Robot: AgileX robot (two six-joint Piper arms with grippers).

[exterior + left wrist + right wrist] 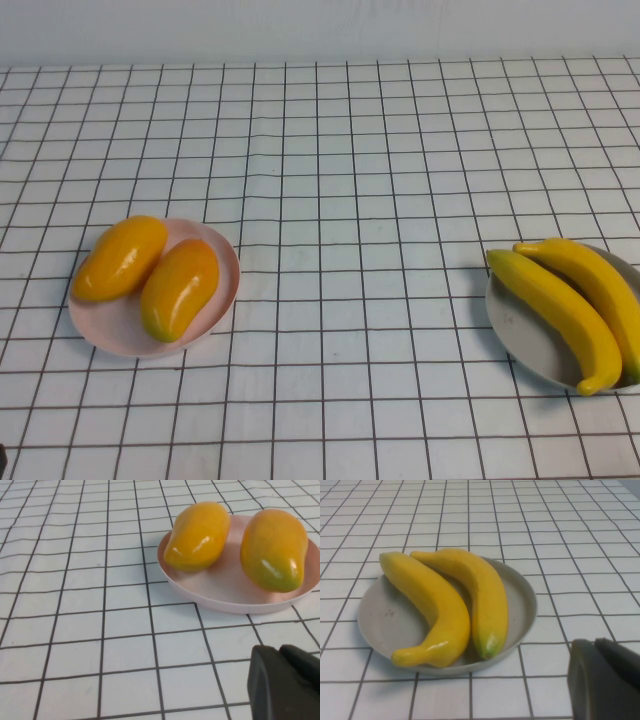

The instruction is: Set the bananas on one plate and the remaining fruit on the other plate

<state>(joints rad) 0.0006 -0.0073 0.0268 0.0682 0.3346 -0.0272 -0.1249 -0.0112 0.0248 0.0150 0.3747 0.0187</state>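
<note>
Hovering low over the checked cloth [350,200] with the left gripper [285,682], only a dark corner of it showing, closed and empty. Lying just ahead of it and clear of contact: the pale pink plate [225,590], carrying the two mango-like fruits [197,535] side by side. Hanging likewise with the right gripper [605,680], it too closed and empty; resting just ahead of it, the pale grey plate [520,605], holding both bananas [427,607] flank to flank.

Looking finished, judging by how things are lying. Risking mostly a careless swing from here: clipping a near rim, tipping a shallow plate and rolling a plump fruit out, or nudging the banana ends lying close to the grey rim.

Leaving wide bare cloth between the plates and beyond them, giving plenty of room for lifting straight up and back. Crowding only at the far right — the grey plate running off the edge of the high view.
</note>
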